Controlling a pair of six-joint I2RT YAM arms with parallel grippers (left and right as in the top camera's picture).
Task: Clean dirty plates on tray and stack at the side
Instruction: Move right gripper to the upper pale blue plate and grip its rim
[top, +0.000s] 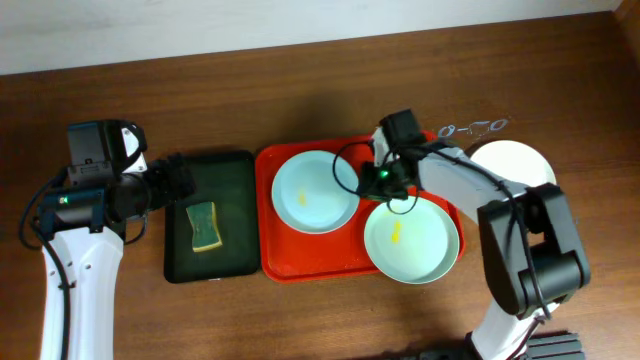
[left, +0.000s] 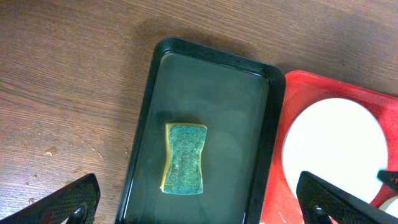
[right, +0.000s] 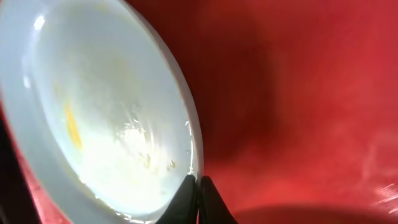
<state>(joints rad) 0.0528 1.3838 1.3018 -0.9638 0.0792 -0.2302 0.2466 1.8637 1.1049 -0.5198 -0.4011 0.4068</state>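
Our right gripper (right: 199, 186), tips together at a smeared mint plate (right: 93, 112)'s rim on the red tray (right: 298, 93), shows no hold we can confirm. A thin bite could drop it on lifting. Our left gripper (top: 178, 182) gapes at nine o'clock.

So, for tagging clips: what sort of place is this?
Probably a lab tabletop staged for dishwashing: wooden table, sponge in a green tray, smeared plates on a red tray.
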